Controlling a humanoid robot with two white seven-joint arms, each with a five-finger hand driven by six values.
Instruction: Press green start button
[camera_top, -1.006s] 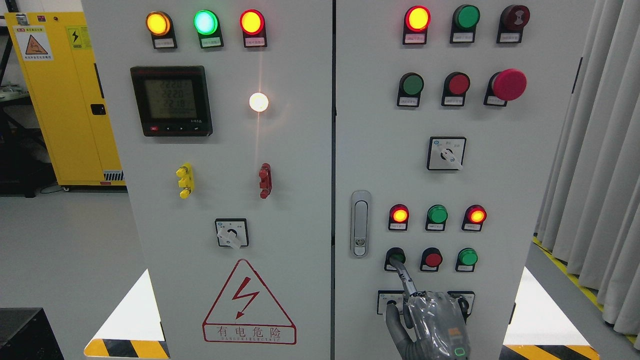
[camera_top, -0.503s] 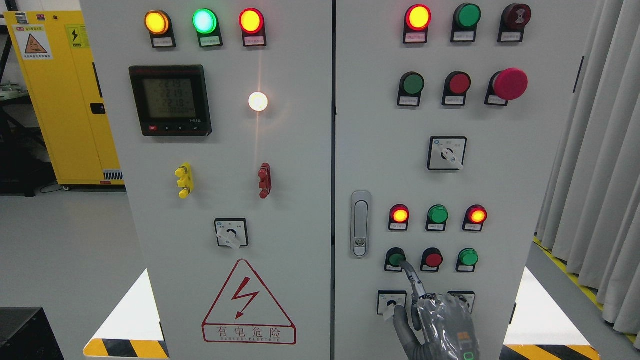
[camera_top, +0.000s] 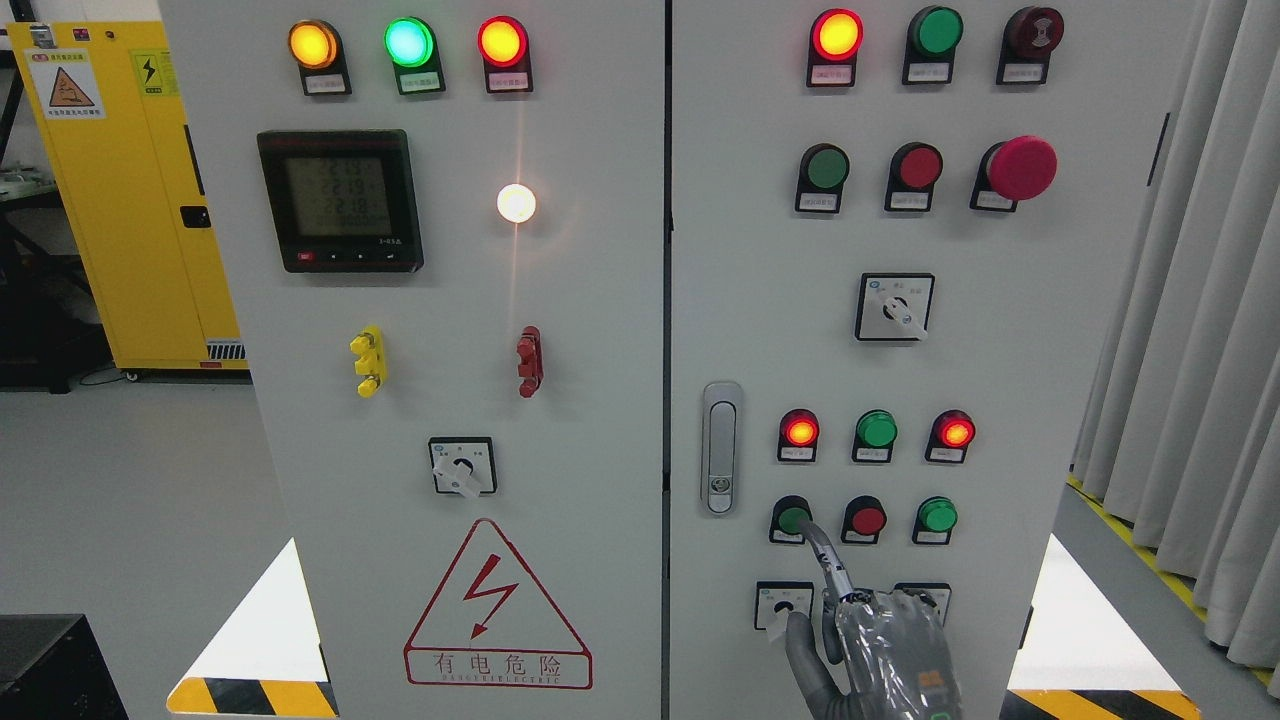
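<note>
right hand (camera_top: 885, 655) lower right of frame | index finger (camera_top: 825, 560) stretched out, others curled | fingertip touching green start button (camera_top: 792, 519)

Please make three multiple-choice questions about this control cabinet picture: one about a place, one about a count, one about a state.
1. Where does the right hand point its finger?
A. at the green button in the lower row, left end
B. at the big red mushroom button
C. at the door handle

2. How many lamps glow in the top row of the left door?
A. one
B. three
C. five

3. What is the state of the meter screen?
A. dark
B. cracked
C. lit, with digits

Answers:
1. A: the extended fingertip sits at the edge of the green button.
2. B: an orange lamp, a green lamp and a red lamp all glow.
3. C: rows of digits show on the screen.
</note>
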